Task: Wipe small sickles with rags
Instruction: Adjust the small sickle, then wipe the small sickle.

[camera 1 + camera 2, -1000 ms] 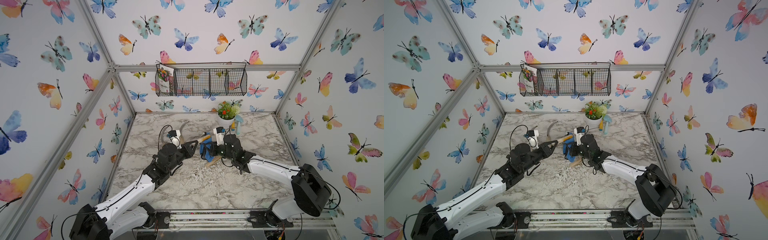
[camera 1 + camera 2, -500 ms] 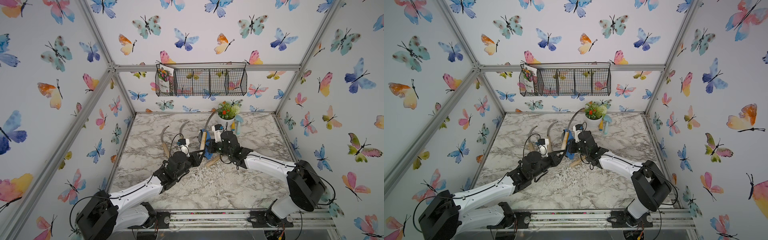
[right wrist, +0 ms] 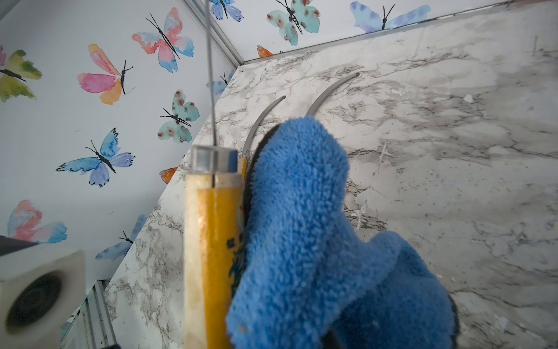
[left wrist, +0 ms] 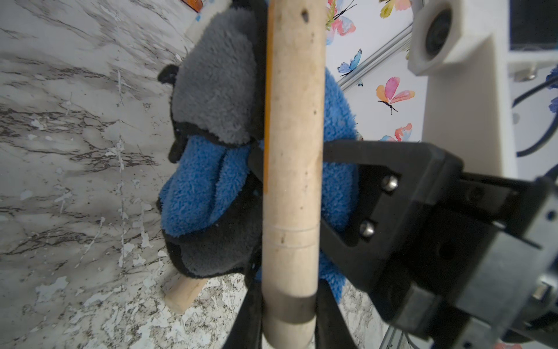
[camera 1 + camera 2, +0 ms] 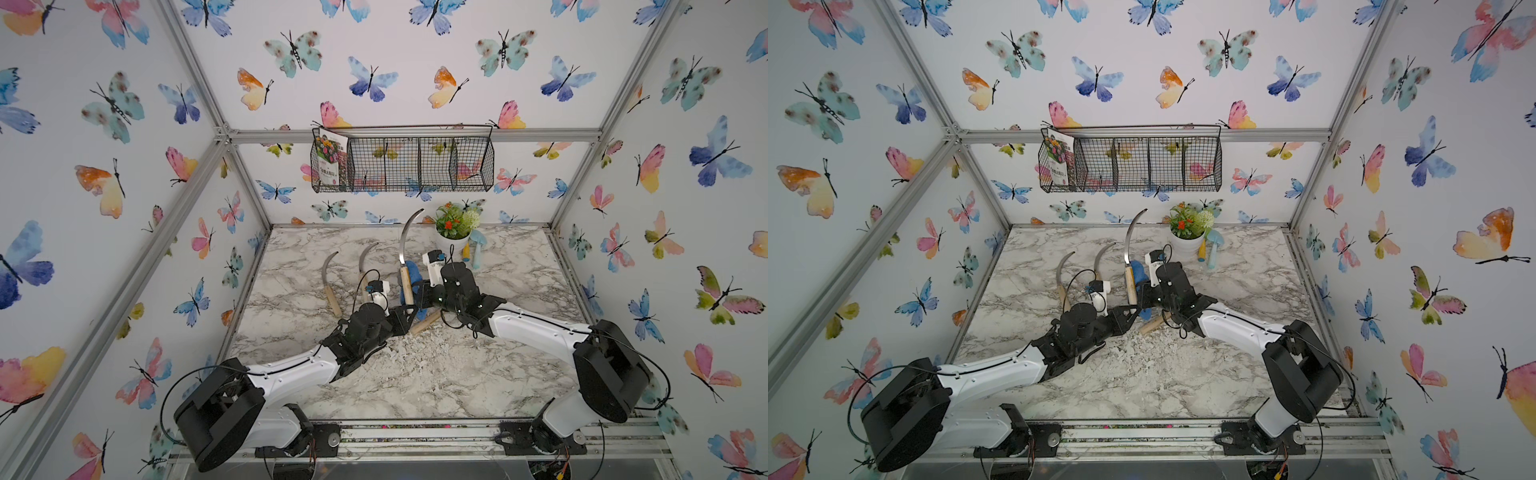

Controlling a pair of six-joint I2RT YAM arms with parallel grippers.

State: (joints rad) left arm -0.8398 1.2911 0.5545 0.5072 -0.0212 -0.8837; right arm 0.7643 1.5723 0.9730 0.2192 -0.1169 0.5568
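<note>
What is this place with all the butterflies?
Likely a robot practice booth dressed like a garden corner: butterfly walls, a potted plant, a wire basket, sickles on a marble table.

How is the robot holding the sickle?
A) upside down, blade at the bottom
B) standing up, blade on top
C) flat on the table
B: the sickle stands upright, curved blade on top, with the left arm's jaws shut on its handle's bottom end.
</note>
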